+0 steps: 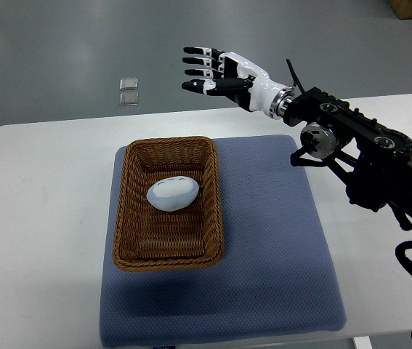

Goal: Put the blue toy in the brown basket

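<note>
**Colours on my workspace**

Brown woven basket point(168, 251); pale blue toy point(171, 193) with white patches inside. Grey-blue dotted mat point(278, 240) on white tabletop point(38, 240). My right hand point(220, 73): white shell, black fingers point(197, 86). Floor point(46, 51) grey.

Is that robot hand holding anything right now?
No, nothing is held. The right hand hangs in the air beyond the table's far edge, fingers straight and empty. The blue toy lies inside the brown basket.

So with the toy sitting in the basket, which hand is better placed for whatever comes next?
Right. The right hand is the only one in view, open and raised beyond the table's far edge. The blue toy already lies inside the brown basket, so it likely only needs to retract.
</note>
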